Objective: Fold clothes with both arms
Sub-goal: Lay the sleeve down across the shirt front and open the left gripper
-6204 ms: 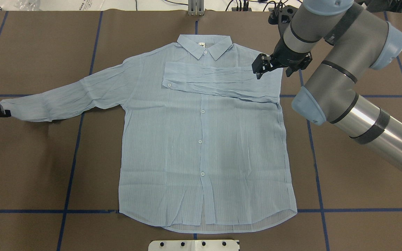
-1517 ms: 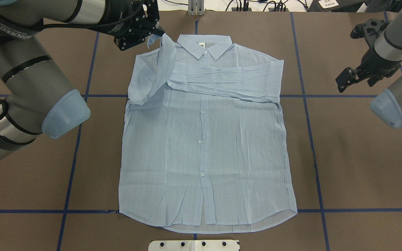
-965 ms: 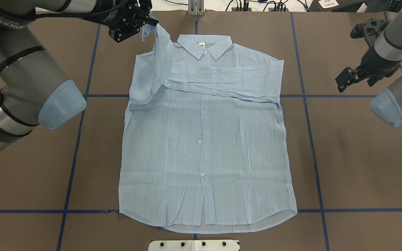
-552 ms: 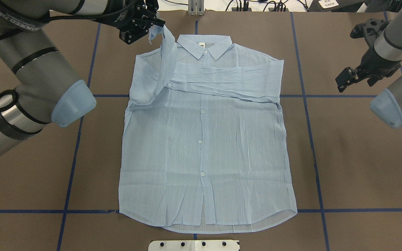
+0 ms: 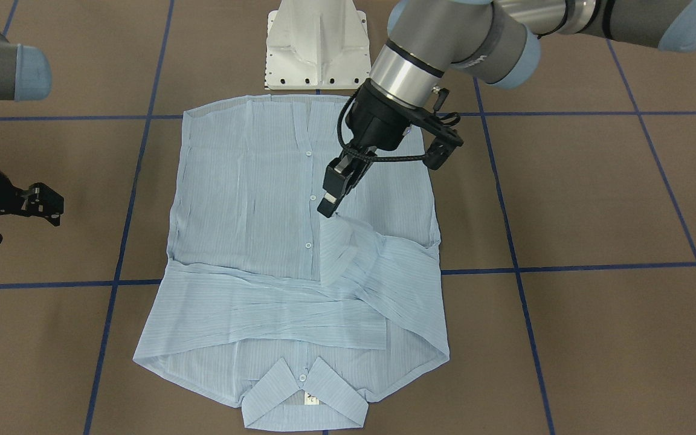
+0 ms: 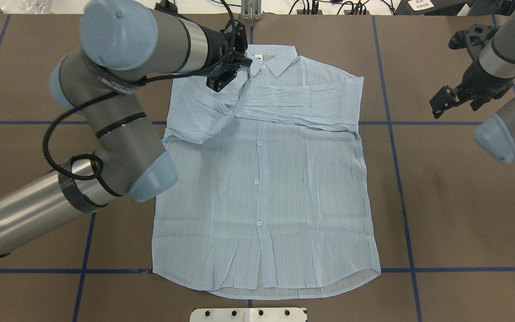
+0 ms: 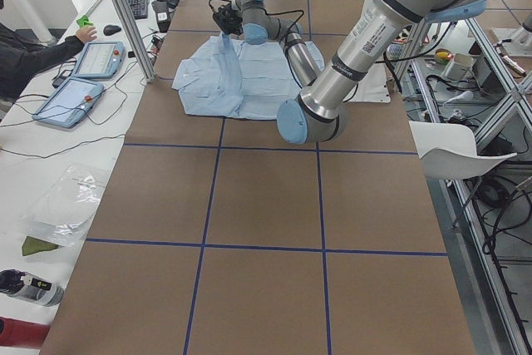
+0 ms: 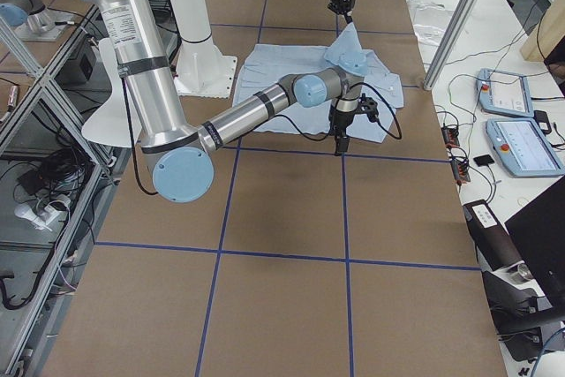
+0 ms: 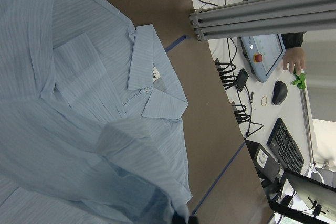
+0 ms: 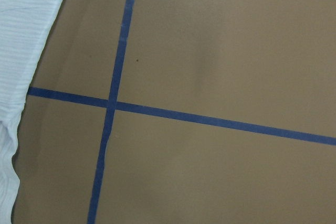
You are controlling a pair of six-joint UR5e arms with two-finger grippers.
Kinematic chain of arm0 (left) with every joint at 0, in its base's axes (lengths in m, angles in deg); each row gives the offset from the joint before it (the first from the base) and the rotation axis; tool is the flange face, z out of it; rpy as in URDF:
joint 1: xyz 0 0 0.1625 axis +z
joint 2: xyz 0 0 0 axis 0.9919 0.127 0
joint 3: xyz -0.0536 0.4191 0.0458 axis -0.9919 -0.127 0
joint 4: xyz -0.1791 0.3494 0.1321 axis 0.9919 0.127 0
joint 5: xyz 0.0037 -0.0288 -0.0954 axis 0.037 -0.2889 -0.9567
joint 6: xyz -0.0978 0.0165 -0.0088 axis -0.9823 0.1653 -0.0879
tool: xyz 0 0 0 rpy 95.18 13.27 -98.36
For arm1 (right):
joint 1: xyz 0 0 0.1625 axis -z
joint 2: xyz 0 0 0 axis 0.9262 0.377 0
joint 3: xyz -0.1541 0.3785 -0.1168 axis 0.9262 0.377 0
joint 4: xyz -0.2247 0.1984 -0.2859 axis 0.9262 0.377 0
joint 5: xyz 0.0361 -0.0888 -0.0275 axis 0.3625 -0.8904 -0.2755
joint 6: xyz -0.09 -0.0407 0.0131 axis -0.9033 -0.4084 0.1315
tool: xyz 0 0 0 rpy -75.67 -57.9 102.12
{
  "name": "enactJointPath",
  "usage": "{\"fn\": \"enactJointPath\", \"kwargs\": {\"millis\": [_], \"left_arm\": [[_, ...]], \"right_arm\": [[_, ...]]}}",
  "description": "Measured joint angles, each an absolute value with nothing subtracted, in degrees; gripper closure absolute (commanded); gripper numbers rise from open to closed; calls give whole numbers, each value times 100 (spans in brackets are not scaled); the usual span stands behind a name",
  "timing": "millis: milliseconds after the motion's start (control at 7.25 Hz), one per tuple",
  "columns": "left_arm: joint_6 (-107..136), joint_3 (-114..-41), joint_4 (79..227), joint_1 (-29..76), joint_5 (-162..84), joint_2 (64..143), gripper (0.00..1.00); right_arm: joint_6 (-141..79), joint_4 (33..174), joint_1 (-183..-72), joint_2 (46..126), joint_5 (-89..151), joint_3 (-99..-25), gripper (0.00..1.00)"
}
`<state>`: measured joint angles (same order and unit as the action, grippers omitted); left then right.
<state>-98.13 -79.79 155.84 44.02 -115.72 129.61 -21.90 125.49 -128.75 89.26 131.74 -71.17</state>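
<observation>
The light blue striped shirt (image 6: 262, 188) lies flat and buttoned, collar (image 6: 262, 57) at the far side. Its right sleeve (image 6: 293, 105) is folded across the chest. My left gripper (image 6: 241, 57) hangs just left of the collar, shut on the cuff of the left sleeve (image 6: 213, 112). That sleeve rises from the shoulder in a slack band. The front-facing view shows the same gripper (image 5: 328, 207) holding the sleeve (image 5: 348, 241) over the chest. My right gripper (image 6: 438, 103) hovers open over bare table, right of the shirt and clear of it.
The white pedestal base (image 6: 248, 314) sits at the near edge below the hem. A metal post (image 6: 251, 10) stands at the far edge behind the collar. Blue tape lines cross the brown table. An operator's hand (image 7: 83, 33) and tablets (image 7: 87, 60) are beside the table.
My left gripper has carried the sleeve cuff rightward, from beyond the left shoulder to beside the collar, so the sleeve now drapes inward over the chest. The right arm has moved away to the right, clear of the shirt.
</observation>
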Motion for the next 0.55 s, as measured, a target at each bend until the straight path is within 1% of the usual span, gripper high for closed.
{"fn": "enactJointPath", "kwargs": {"millis": [552], "left_arm": [[-9533,-6753,15985,5213,-10687,13470,100]], "right_arm": [[-2186,12555,-12874,8940,13170,-7108,0]]}}
